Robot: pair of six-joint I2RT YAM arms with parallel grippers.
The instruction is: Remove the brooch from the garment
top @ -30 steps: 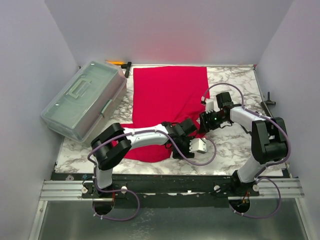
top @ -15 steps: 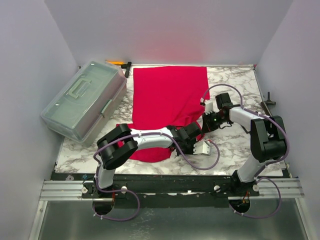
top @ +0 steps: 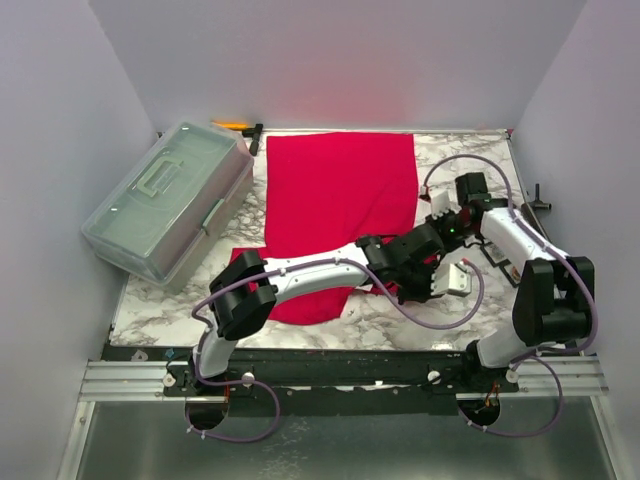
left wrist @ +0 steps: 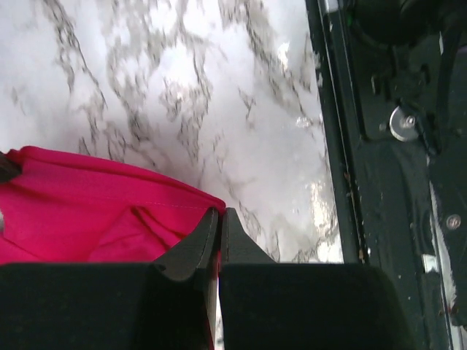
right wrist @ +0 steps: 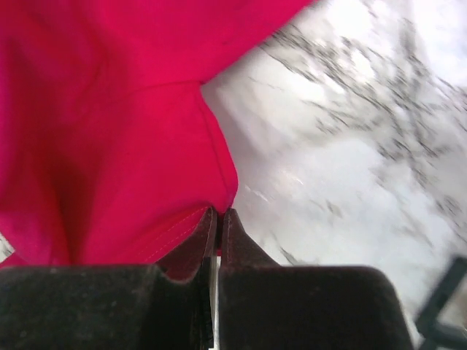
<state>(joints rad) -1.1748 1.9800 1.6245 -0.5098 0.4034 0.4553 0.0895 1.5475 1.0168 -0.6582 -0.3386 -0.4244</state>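
The red garment (top: pixel 340 190) lies folded on the marble table (top: pixel 480 160). My left arm reaches far across to the right, and its gripper (top: pixel 428 252) is shut on the cloth's edge near the right arm. In the left wrist view the jaws (left wrist: pixel 219 219) are pressed together with the red hem (left wrist: pixel 109 211) pinched between them. My right gripper (top: pixel 441 232) is shut too, its jaws (right wrist: pixel 219 216) clamped on a stitched red hem (right wrist: pixel 109 146). The two grippers sit close together at the garment's right side. The brooch is hidden in every view.
A clear plastic lidded box (top: pixel 165 200) stands at the left of the table. An orange-and-black tool (top: pixel 240 126) lies at the back edge, and a black object (top: pixel 537 200) at the right edge. The table's dark front rail (left wrist: pixel 379 146) runs close to the left gripper.
Both grippers went from open to shut on the red cloth. They then moved to the right together, drawing the garment's right edge with them; the left arm stretched out farther.
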